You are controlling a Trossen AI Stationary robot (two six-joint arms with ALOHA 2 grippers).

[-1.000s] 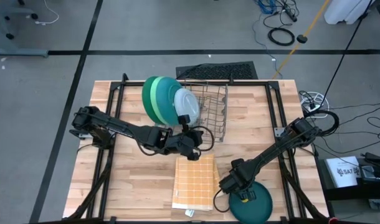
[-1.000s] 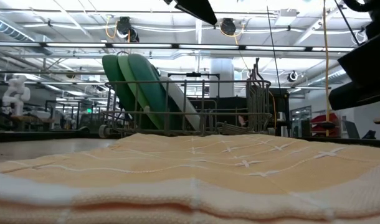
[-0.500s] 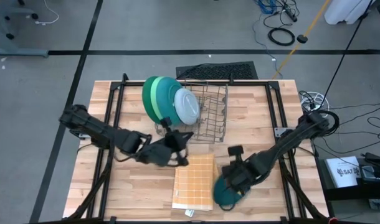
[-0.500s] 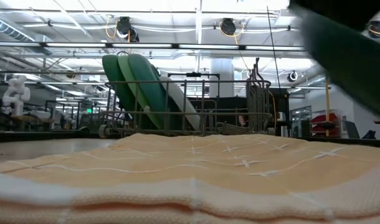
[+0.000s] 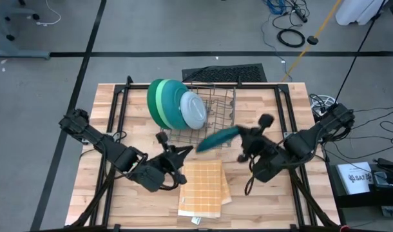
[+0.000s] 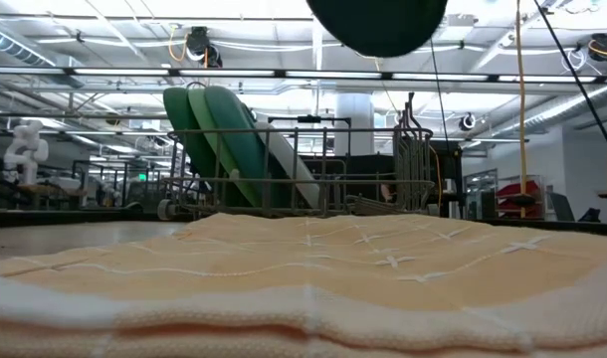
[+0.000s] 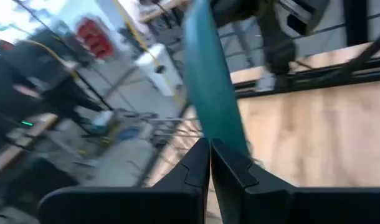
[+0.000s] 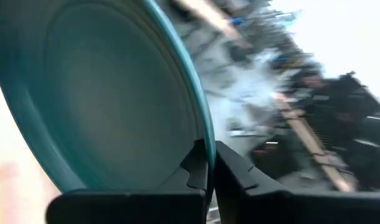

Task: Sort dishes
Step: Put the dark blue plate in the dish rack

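Above the counter (image 5: 119, 103), seen from overhead, the right gripper (image 5: 245, 136) carries the dark teal plate (image 5: 217, 137) on edge in the air, over the front right edge of the grey wire rack (image 5: 216, 115), jaws clamped on its rim. Four other plates (image 5: 174, 104) already lean in the rack's left end. The left gripper (image 5: 176, 154) waits near the checked cloth (image 5: 201, 187), at its far left corner. At table height, the dark plate (image 6: 378, 25) hangs high over the cloth (image 6: 303, 278), with the rack (image 6: 313, 169) beyond. From the left wrist, that arm's jaws look together on nothing, and the plate (image 7: 212, 87) shows edge-on ahead. From the right wrist, the jaws pinch the plate's (image 8: 96, 93) rim. To do this well, keep the plate upright and lower it into a free slot right of the pale plate (image 5: 192, 109); rack wires could catch its edge.
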